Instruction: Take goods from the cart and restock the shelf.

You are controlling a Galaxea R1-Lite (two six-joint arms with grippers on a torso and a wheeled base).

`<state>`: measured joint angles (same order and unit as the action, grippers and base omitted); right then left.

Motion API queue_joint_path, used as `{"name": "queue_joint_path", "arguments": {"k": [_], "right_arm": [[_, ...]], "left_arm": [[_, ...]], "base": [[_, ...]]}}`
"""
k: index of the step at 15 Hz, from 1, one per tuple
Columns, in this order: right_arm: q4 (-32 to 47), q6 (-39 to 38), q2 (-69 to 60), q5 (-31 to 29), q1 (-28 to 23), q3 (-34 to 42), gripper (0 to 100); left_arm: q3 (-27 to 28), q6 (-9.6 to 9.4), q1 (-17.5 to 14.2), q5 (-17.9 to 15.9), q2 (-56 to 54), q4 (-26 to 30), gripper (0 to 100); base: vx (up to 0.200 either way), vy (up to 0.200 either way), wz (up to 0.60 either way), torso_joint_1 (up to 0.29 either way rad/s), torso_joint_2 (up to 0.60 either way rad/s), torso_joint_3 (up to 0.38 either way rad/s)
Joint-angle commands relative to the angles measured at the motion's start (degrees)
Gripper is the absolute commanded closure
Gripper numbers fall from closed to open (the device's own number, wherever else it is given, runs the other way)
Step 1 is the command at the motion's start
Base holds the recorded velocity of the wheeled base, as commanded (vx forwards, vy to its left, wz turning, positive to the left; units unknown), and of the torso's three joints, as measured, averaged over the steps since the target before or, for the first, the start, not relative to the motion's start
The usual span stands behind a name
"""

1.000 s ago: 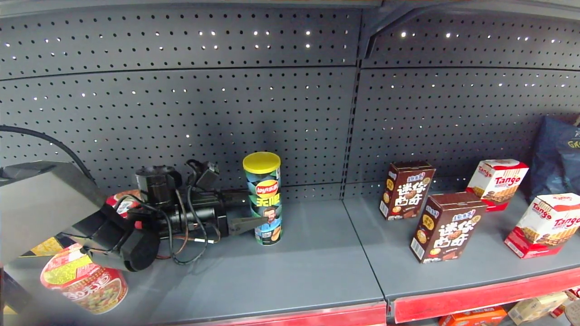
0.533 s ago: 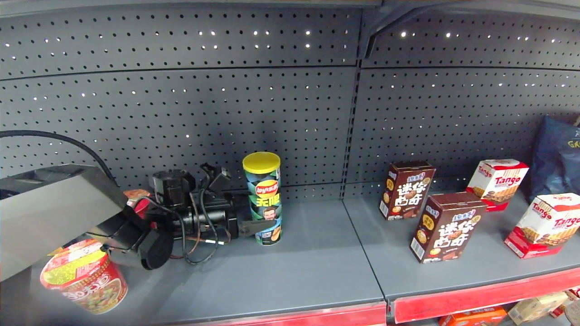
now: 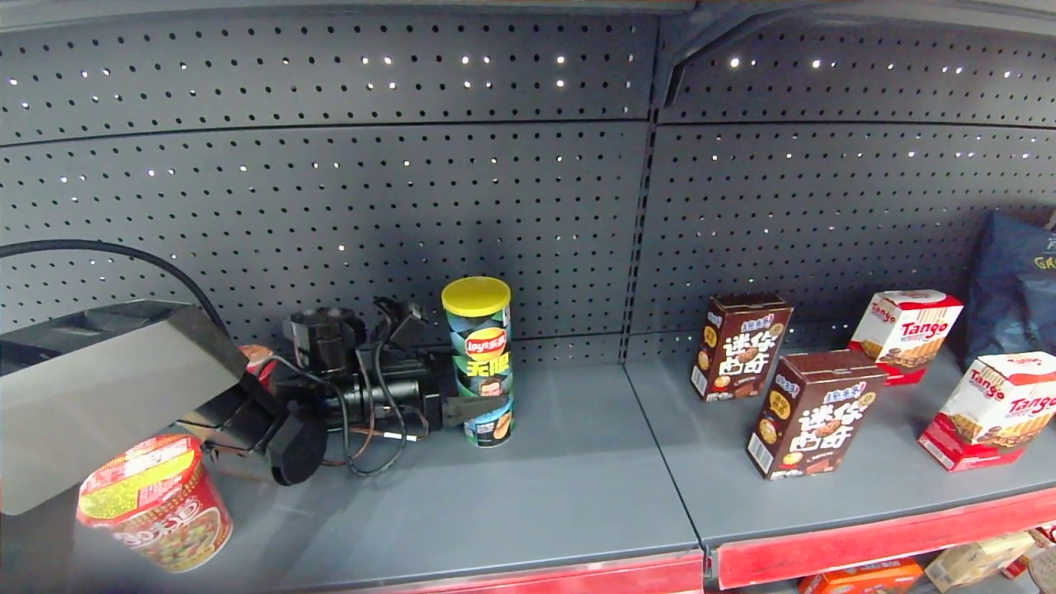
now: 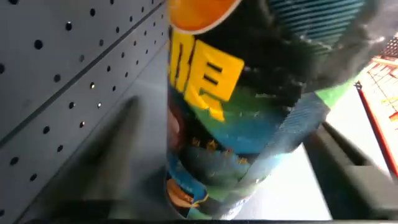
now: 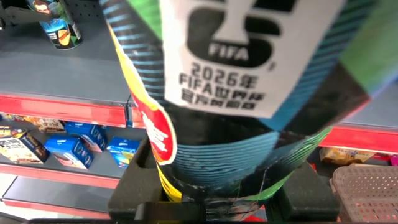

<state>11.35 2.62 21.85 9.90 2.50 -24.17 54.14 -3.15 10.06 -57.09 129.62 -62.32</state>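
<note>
**Restocking, partly done.** One chips can stands upright near the back edge of the shelf. The left gripper straddles it with its fingers apart, and the left wrist view shows gaps on both sides. We judge this placement nearly complete. The right gripper is clamped on a second chips can, out beyond the shelf's front edge and not yet shelved. Since the earlier frames, the left gripper has slid farther around the unmoved can.
</note>
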Motion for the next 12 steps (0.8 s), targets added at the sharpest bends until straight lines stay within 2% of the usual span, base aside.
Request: {"name": "queue_joint_path", "arguments": {"k": [1, 5, 9, 12], "right_arm": [[0.0, 0.0, 0.1, 0.0, 0.0, 0.0, 100], [0.3, 0.0, 0.1, 0.0, 0.0, 0.0, 100], [0.2, -0.2, 0.5, 0.1, 0.0, 0.0, 100], [0.3, -0.2, 0.5, 0.1, 0.0, 0.0, 100]], "left_arm": [[0.1, -0.02, 0.4, 0.0, 0.0, -0.1, 100], [-0.7, 0.16, 0.9, 2.6, -2.1, -0.2, 100], [-7.8, 1.12, 2.7, 2.5, -12.2, -0.8, 100], [-12.2, 2.00, 2.8, 2.3, -17.6, -1.0, 100]], "base": [[0.000, 0.000, 0.00, 0.000, 0.00, 0.000], [0.000, 0.000, 0.00, 0.000, 0.00, 0.000], [0.000, 0.000, 0.00, 0.000, 0.00, 0.000], [0.000, 0.000, 0.00, 0.000, 0.00, 0.000]]}}
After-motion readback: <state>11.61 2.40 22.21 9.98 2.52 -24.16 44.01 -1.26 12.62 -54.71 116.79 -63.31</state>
